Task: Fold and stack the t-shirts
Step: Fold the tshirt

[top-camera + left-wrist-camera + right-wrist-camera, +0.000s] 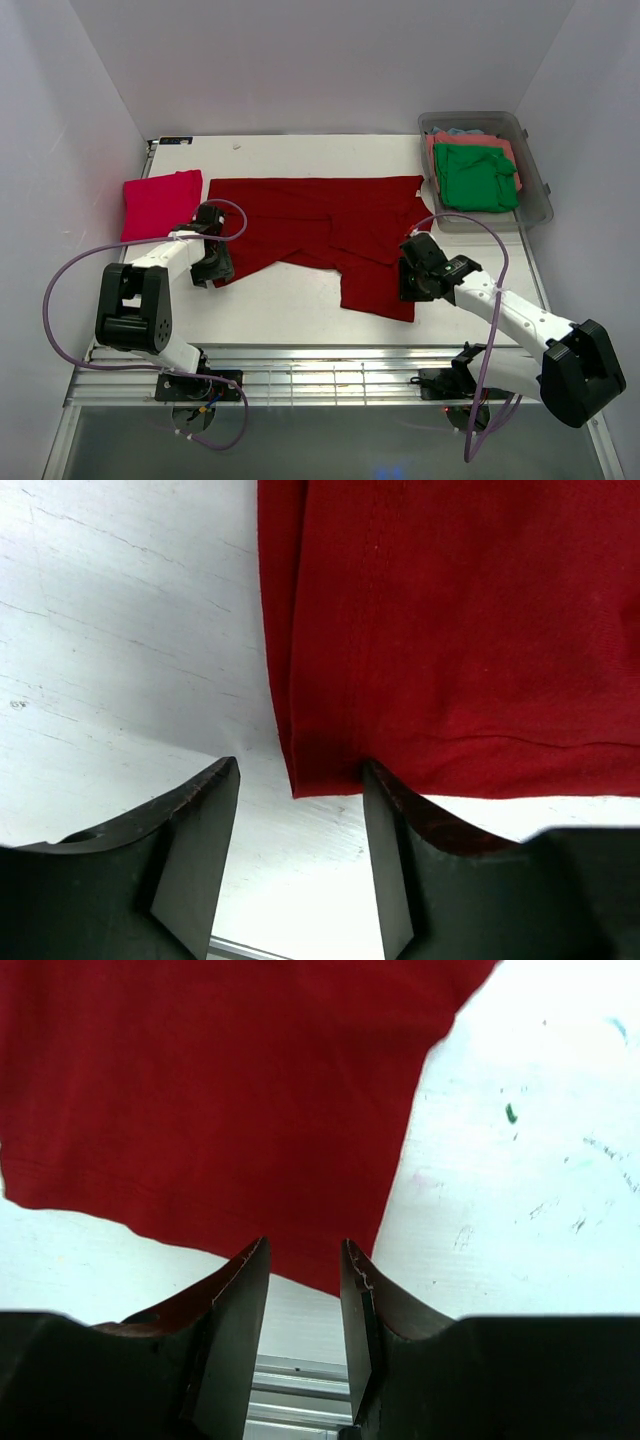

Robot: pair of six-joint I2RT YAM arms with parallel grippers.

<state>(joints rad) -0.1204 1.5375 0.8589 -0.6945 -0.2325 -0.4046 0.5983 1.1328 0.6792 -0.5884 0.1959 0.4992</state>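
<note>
A pink shirt [160,203] lies at the far left of the tabletop [290,305] and looks folded. The left end effector [300,765] stands fairly wide at the dark red shirt's [320,220] near left corner, not clamped. That shirt lies in the middle, partly folded. The right end effector [305,1245], jaws narrow, straddles the shirt's near right corner tip. A green shirt [475,178] and a coral shirt [505,146] sit in the tub [541,190] at the far right. Most of the folding seems left.

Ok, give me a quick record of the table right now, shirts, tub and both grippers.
centre: dark red t-shirt, partly folded
far left: pinkish-red t-shirt, folded
right: clear grey plastic tub, green t-shirt on coral t-shirt inside
left gripper: open, at dark red t-shirt's near-left corner
right gripper: open, at its near-right corner
</note>
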